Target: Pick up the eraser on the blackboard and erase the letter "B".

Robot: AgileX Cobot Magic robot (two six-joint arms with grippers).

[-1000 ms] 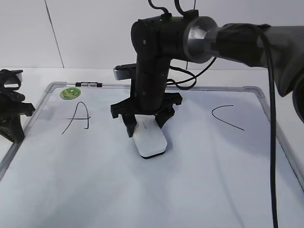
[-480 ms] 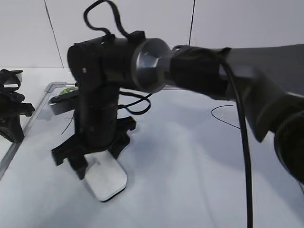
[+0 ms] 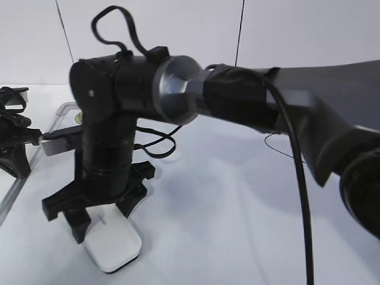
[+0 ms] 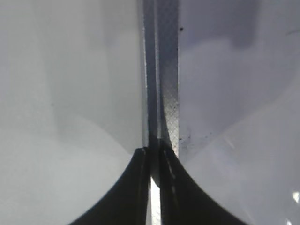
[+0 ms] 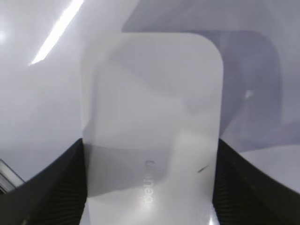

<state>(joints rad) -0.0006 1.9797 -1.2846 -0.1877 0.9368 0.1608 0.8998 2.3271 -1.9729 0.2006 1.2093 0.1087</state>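
- The left gripper sits at the bottom of the view, its two dark fingers pressed almost together with only a thin slit between them.
- Directly beyond the tips, the grey metal frame of the blackboard runs straight up the view.
- A pale surface lies left of the frame.

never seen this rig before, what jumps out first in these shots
The big black right arm fills the exterior view, reaching across to the lower left. Its right gripper is clamped on the sides of a white eraser resting on the blackboard, actually a white board. Far left, the left gripper sits shut over the board's grey frame.
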